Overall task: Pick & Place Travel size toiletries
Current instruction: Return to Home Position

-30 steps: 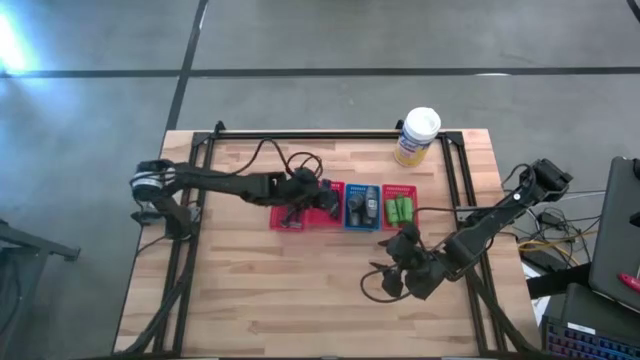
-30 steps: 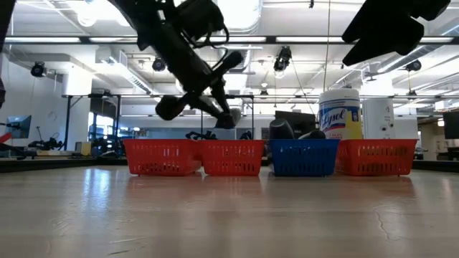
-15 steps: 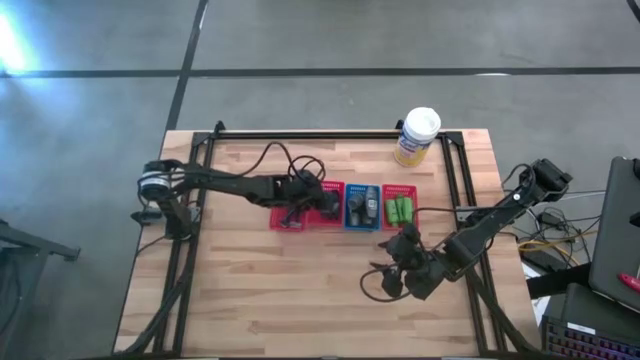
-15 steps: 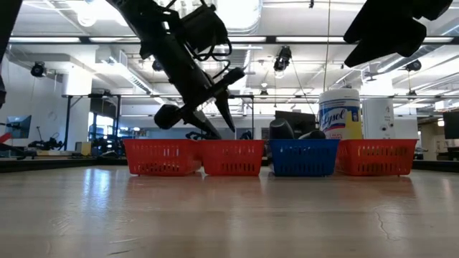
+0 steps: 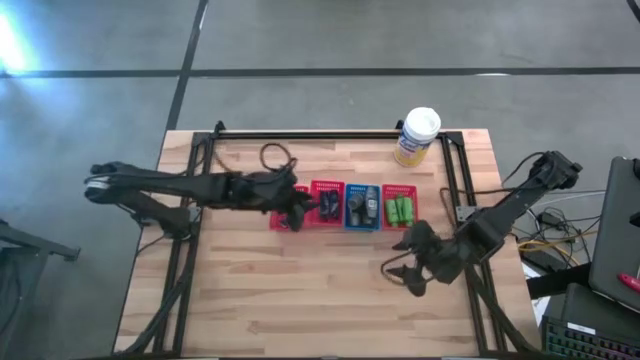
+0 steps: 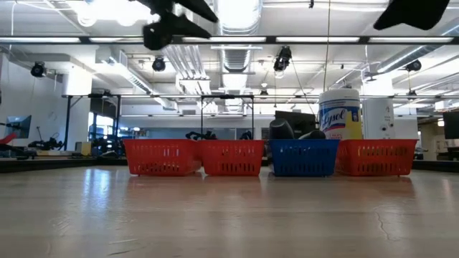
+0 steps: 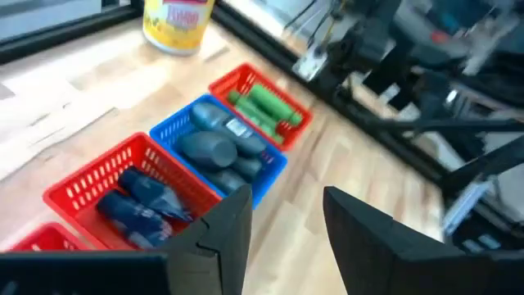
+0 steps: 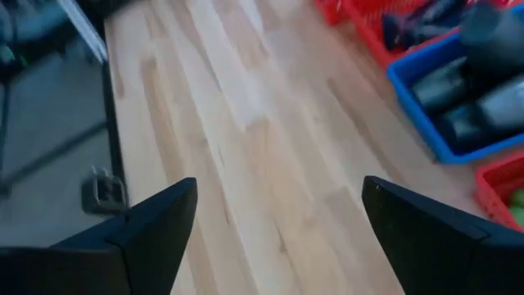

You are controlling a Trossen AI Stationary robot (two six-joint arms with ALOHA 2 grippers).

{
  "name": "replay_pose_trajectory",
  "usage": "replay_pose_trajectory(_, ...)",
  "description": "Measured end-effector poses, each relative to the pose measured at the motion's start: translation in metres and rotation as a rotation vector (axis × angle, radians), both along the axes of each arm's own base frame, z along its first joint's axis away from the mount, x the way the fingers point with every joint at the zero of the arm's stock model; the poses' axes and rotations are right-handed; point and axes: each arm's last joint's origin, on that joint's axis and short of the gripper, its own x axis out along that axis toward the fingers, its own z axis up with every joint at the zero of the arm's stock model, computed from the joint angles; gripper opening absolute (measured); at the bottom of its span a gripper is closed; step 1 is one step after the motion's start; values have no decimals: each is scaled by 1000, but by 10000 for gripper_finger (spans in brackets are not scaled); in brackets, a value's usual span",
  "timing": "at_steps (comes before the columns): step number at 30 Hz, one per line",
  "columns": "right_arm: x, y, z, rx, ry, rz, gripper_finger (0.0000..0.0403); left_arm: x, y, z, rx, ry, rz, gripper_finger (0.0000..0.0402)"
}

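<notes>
Toiletries [image 7: 214,150] lay sorted in the baskets [image 7: 86,176] below and ahead of the left gripper [image 7: 286,209], which, like the right gripper [image 8: 278,205], gaped empty; sorting looked finished.

Blue basket [image 5: 362,207] shared by all four views, seen from straight overhead with the whole table [image 5: 300,295], sighted level from table height, looked down on closely from the left wrist, obliquely from the right wrist.
</notes>
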Motion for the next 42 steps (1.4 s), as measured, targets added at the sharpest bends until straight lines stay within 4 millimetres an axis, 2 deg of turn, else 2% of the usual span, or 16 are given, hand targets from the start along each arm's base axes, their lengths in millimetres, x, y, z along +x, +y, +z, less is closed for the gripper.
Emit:
replay_pose_trajectory(3, -4, -5, 6, -7, -68, -39, 351, -16, -12, -1, -19, -27, 30, 156)
replay_pose_trajectory(7, 6, -4, 4, -25, -181, 5, 361, -25, -23, -29, -118, -52, 7, 156)
replay_pose_trajectory(10, 25, -17, 1, 8, -248, 22, 363, -21, -21, -45, -189, -282, -47, 156)
replay_pose_trajectory(12, 40, -34, -1, 23, -300, 47, 364, -21, -7, -43, -183, -504, -60, 156)
replay_pose_trajectory(14, 54, -60, 3, 23, -380, 75, 364, -27, 18, -40, -145, -638, -37, 156)
replay_pose_trajectory(18, 57, -121, 20, -69, -454, 12, 364, -54, 79, -26, 18, -706, 5, 156)
replay_pose_trajectory(20, 49, -147, 31, -156, -482, -59, 364, -72, 106, -19, 101, -694, 50, 156)
replay_pose_trajectory(22, 37, -165, 45, -244, -526, -106, 364, -92, 129, -12, 162, -679, 119, 156)
replay_pose_trajectory(26, 7, -173, 74, -389, -628, -154, 364, -130, 152, 1, 246, -683, 223, 156)
replay_pose_trajectory(29, -13, -172, 82, -490, -627, -232, 364, -152, 158, 1, 343, -649, 313, 156)
replay_pose_trajectory(34, -45, -174, 83, -634, -510, -471, 364, -179, 156, 2, 642, -545, 387, 156)
replay_pose_trajectory(37, -64, -173, 87, -698, -480, -584, 364, -187, 152, 4, 732, -523, 420, 156)
replay_pose_trajectory(42, -91, -169, 89, -736, -464, -590, 364, -197, 142, 12, 819, -538, 454, 157)
